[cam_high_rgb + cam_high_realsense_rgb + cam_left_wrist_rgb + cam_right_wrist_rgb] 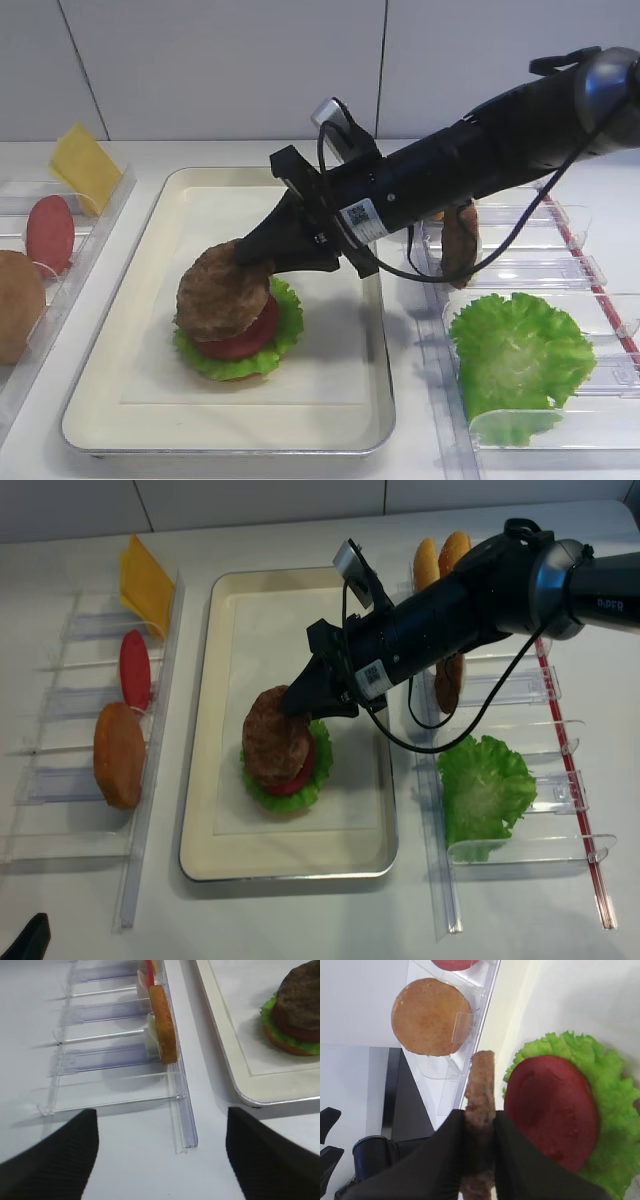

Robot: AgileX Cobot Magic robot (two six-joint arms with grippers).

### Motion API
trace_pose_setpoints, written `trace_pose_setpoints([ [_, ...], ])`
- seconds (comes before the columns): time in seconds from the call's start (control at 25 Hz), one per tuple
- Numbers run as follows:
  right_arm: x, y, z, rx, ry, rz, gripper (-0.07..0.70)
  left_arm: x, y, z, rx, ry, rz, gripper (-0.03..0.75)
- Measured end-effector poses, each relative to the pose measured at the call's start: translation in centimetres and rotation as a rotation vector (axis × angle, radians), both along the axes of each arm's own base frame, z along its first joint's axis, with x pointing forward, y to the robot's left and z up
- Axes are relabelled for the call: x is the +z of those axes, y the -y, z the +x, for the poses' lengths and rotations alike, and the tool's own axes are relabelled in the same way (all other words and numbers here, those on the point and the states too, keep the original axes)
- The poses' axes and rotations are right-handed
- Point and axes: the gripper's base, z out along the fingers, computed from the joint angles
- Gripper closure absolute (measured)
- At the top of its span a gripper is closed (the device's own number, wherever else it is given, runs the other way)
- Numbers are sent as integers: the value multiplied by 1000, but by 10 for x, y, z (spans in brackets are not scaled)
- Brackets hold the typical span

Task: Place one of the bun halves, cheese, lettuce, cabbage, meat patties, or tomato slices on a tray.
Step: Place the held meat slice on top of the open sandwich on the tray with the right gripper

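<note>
Black fingers [445,1160] of the right gripper [480,1135] filled the bottom of the right wrist view, clamped on the edge of a meat patty [480,1100] held between them. In the high view that patty [222,292] hung tilted at centre left, over a tomato slice [245,338] lying on lettuce [285,325] on the cream tray [330,420]. A bun half [431,1016] stood in a clear bin [485,995] at the upper left of the wrist view. More lettuce [520,350] sat in a bin at lower right of the high view, and cheese [85,165] leaned at upper left. The left gripper [160,1155] showed two dark fingers [55,1160] spread wide apart at the bottom of its view, holding nothing.
</note>
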Motion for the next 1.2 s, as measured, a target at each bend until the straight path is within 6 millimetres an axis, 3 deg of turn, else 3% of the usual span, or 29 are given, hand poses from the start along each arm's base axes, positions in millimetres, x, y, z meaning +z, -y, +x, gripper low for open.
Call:
trace_pose_setpoints([
  [0.48,-1,-1,0,0,-1,-1,475,0,0,0,0,0,0,204],
  [0.76,-17,-2,2,2,-43,-15,475,0,0,0,0,0,0,204],
  [1.08,-17,-2,2,15,-14,-14,475,0,0,0,0,0,0,206],
  [1.2,-17,-2,2,25,6,-11,409,0,0,0,0,0,0,206],
])
